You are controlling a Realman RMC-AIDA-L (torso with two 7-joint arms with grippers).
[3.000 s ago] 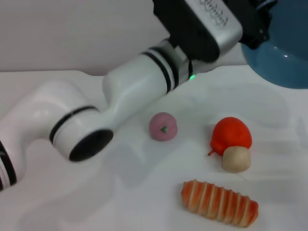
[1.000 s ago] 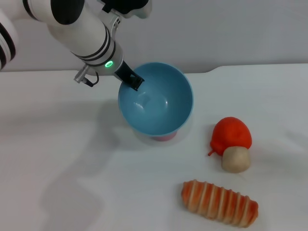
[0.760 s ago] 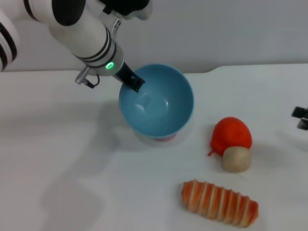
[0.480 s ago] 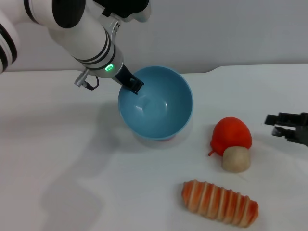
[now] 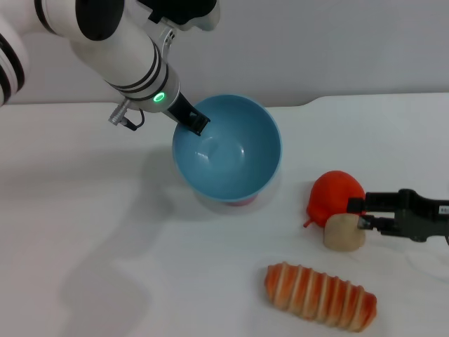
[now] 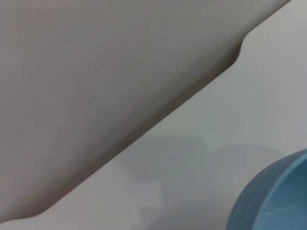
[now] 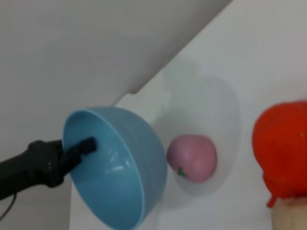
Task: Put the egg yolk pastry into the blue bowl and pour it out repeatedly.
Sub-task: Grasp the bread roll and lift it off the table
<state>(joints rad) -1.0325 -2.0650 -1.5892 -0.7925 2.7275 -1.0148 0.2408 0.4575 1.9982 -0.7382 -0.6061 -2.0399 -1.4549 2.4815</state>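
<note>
The blue bowl hangs tilted above the table, empty, its opening facing me. My left gripper is shut on its far-left rim. The bowl also fills part of the right wrist view, and its edge shows in the left wrist view. The egg yolk pastry lies on the table against the red fruit. My right gripper reaches in from the right, open, its fingertips right at the pastry's upper right side. The pastry's top peeks in at the right wrist view's corner.
A pink ball with a green mark sits under the raised bowl, only a sliver showing from the head. An orange-striped bread loaf lies in front of the pastry. The white table's back edge meets a grey wall.
The left arm swung the bowl from the far right to the middle, over the pink ball. In the last second the right gripper came in from the right edge up to the pastry.
</note>
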